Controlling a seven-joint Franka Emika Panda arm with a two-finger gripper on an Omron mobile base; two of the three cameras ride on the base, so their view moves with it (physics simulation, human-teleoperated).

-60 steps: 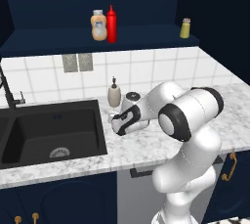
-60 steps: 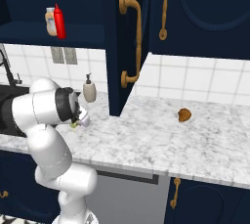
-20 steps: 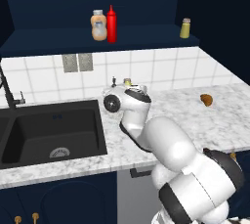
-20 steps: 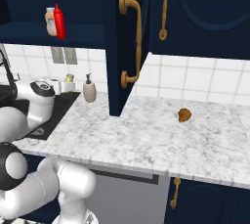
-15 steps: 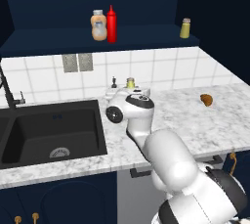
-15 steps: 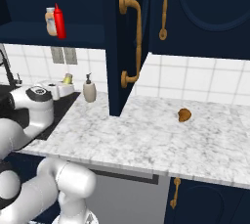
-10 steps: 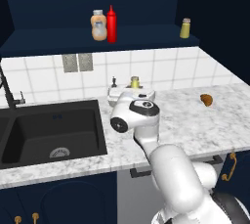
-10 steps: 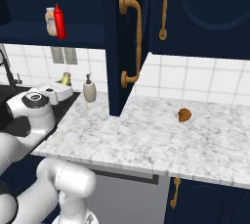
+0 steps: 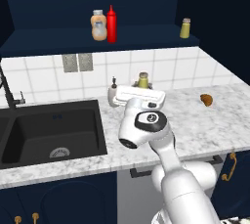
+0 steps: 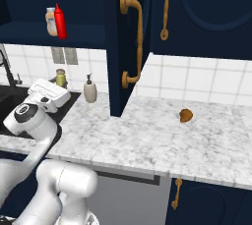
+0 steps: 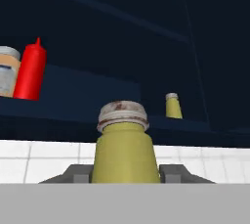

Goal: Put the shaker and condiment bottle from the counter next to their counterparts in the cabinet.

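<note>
Gripping the shaker [image 11: 125,149] between both fingertips [image 11: 78,173], the gripper [image 11: 125,175] holds the olive-yellow body upright with its tan-brown cap on top; the two grey pads press against the left and right sides of the body low down. In the left base view the shaker [image 9: 142,79] pokes up just behind the white hand, above the counter [image 9: 195,125] and in front of the white tiled wall, right of the black sink [image 9: 49,132]. A beige pump dispenser [image 10: 89,90] stands on the counter near the wall, just beside the hand.

On the shelf of the cabinet [image 9: 58,39], the condiment bottle [image 9: 112,23] stands upright, just beside a squat orange-beige bottle [image 9: 98,25] with a pale cap on its left; whether they touch cannot be told. Well to the right on the same shelf stands a pale yellow shaker [image 9: 185,28] with a grey cap, upright and alone. In the hand view this shaker [image 11: 173,105] appears on the shelf, above and right of the held one.

A small brown item [image 9: 206,100] lies on the counter at the right, well apart from the arm. Cabinet doors with brass handles [image 10: 132,42] hang right of the recess.
</note>
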